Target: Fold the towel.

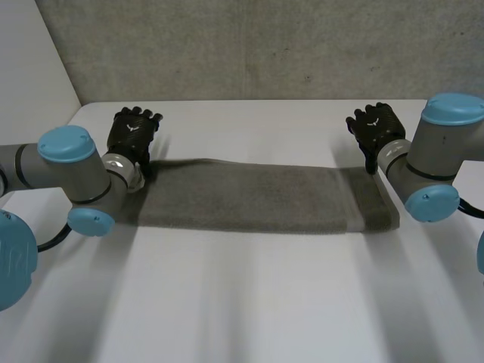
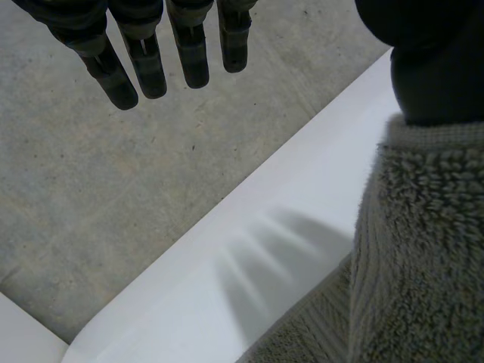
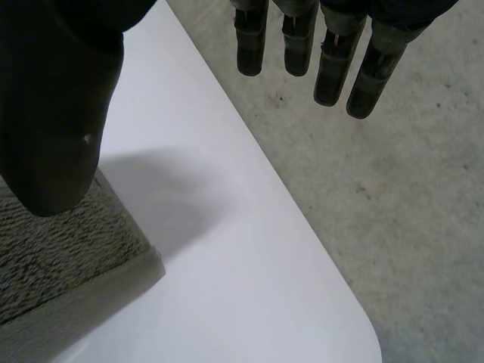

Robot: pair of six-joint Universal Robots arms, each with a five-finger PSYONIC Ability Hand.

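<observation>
A grey towel (image 1: 265, 198) lies as a long folded strip across the white table (image 1: 249, 302). My left hand (image 1: 133, 132) hovers at the strip's far left corner, fingers straight and spread. In the left wrist view its fingers (image 2: 144, 53) hang free over the table's far edge while the thumb (image 2: 435, 60) sits against the towel (image 2: 423, 249). My right hand (image 1: 373, 125) stands at the far right corner, also open. In the right wrist view its fingers (image 3: 333, 53) are straight, and the thumb (image 3: 53, 113) is just above the towel's end (image 3: 60, 249). Neither hand grips the cloth.
The table's far edge (image 1: 249, 101) runs just beyond both hands, with grey floor (image 1: 265, 45) past it. A rounded table corner (image 3: 355, 318) lies near my right hand. Bare table spreads in front of the towel.
</observation>
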